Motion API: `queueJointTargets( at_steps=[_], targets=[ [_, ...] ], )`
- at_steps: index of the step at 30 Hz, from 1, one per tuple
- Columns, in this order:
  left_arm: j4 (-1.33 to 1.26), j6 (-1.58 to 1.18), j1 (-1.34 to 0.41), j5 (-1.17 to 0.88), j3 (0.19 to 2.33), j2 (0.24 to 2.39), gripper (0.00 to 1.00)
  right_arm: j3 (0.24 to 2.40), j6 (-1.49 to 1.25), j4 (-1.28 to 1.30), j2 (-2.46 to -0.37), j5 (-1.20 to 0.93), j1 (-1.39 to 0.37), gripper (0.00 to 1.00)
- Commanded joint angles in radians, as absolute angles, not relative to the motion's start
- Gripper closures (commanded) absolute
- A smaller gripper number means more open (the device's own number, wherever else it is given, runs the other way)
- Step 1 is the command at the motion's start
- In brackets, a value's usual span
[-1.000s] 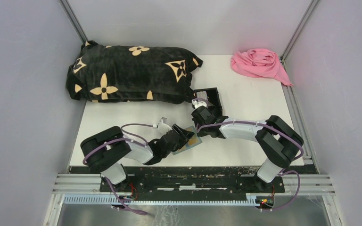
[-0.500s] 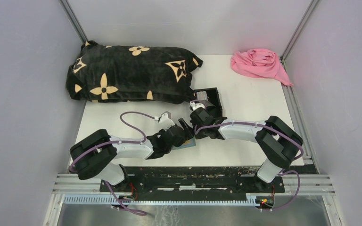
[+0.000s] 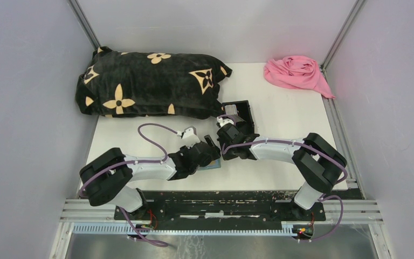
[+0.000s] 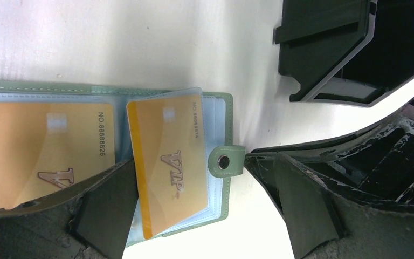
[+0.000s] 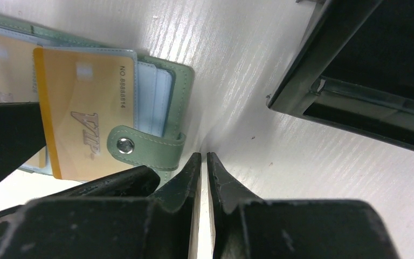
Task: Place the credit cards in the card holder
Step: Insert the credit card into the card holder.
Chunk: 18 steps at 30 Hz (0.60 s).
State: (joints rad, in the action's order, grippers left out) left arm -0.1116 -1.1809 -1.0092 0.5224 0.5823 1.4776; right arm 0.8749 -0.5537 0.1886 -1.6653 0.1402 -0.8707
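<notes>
The sage-green card holder [image 4: 225, 110] lies open on the white table, its snap tab [image 4: 226, 162] folded inward at the right edge. A tan credit card [image 4: 167, 162] sits in a clear sleeve on its right half, and another tan card [image 4: 38, 151] sits in the left page. My left gripper [image 4: 194, 178] stands wide open astride the right half, with nothing pinched between its fingers. My right gripper [image 5: 204, 160] rests just right of the holder [image 5: 181, 89] beside the tab, jaws shut with only a thin slit and nothing between them. From above, both grippers [image 3: 209, 153] [image 3: 222, 144] crowd over the holder [image 3: 212, 167].
A black open-topped box [image 3: 237, 111] stands just behind the right gripper, also in the wrist views [image 4: 350, 48] [image 5: 366, 70]. A black flower-patterned cushion [image 3: 145, 83] fills the back left. A pink cloth [image 3: 296, 73] lies at the back right corner.
My left gripper has opened wide, letting go of the card, and the arm has reached forward over the holder. The right gripper has barely moved.
</notes>
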Motion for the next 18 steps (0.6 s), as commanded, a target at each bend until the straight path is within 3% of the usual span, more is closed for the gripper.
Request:
queueJointTargets(
  at_steps=[1,18],
  targets=[
    [0.073,-1.093,-0.993,0.568,0.542,1.466,0.01,0.904,-0.564,0.183,-1.635,0.145,-0.877,0.87],
    [0.072,-0.973,-0.997,0.536,0.567,1.395,0.01,0.903,-0.571,0.175,-1.634,0.144,-0.877,0.86]
  ],
)
